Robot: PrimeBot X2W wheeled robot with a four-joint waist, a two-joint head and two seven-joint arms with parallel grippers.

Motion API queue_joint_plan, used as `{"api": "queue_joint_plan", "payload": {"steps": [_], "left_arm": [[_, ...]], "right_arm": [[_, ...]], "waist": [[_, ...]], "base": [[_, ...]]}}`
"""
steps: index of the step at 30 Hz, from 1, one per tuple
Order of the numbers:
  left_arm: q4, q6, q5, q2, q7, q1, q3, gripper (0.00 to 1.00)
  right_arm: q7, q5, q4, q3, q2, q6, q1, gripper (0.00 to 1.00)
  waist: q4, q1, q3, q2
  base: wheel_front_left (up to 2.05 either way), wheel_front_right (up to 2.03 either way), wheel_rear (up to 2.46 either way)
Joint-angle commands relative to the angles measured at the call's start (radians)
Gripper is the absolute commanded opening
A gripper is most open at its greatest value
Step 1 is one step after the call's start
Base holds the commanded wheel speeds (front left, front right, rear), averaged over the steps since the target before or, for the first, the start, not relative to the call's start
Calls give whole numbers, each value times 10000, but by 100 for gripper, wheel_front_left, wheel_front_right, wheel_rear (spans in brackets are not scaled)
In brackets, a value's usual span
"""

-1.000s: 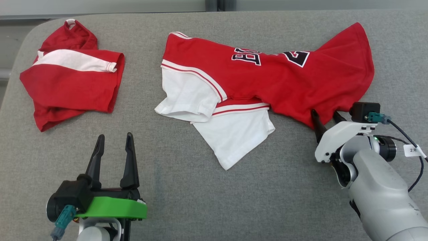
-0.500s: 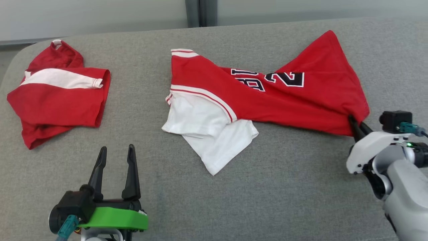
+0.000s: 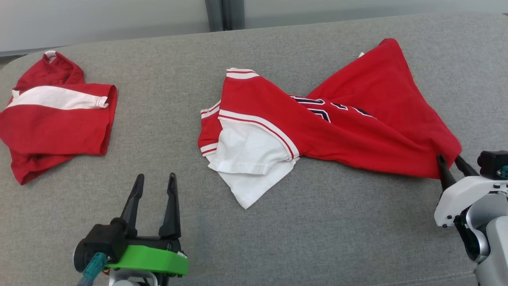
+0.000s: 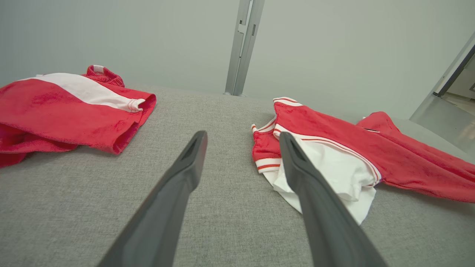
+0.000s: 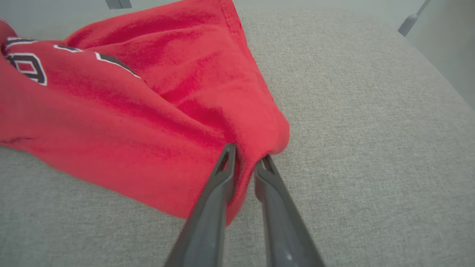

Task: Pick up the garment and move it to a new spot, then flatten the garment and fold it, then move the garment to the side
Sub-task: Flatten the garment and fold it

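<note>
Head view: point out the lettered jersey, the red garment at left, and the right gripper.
lettered jersey [image 3: 357, 135], head view, on its red body below the lettering.
red garment [image 3: 55, 127], head view, on the red panel under the white stripe.
right gripper [image 3: 447, 157], head view, midway between its fingertips, at the jersey's corner.

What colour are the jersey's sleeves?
The jersey has white sleeves; clearest in the head view.

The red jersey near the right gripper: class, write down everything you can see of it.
The red jersey looks like soft knit cloth, with white sleeves trimmed in red-and-white stripes and dark, white-edged lettering half lost in folds. It lies twisted and crumpled on the grey surface, sleeves toward the robot's left. The right gripper pinches its bunched corner.
</note>
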Motion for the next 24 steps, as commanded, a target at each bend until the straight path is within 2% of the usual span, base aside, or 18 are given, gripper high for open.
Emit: {"api": "queue_joint_plan", "payload": {"steps": [1, 6, 12, 18, 24], "left_arm": [[51, -65, -4, 24, -5, -224, -109, 100], [825, -203, 60, 25, 12, -595, -679, 100], [2178, -346, -78, 135, 336, -1628, -1036, 100], [3644, -424, -142, 265, 643, -3085, -1178, 100], [4932, -432, -239, 493, 832, -4246, -1093, 100]], "right_arm": [[-164, -87, -231, -170, 189, -10, 164, 100], [-668, -30, -1132, -813, 588, -10, 265, 100], [-1279, -141, -2579, -953, 427, -10, 105, 100], [-1359, 6, -3282, -307, 897, -10, -8, 100], [-1539, 83, -3067, 198, 1017, -10, -173, 100]], "waist": [[-57, 0, 0, -1], [-387, 0, -64, -1], [-880, 0, 96, -1], [-1337, 0, 474, -1], [-1663, 0, 821, -1]], "base": [[0, 0, 0], [0, 0, 0], [0, 0, 0], [0, 0, 0], [0, 0, 0]]}}
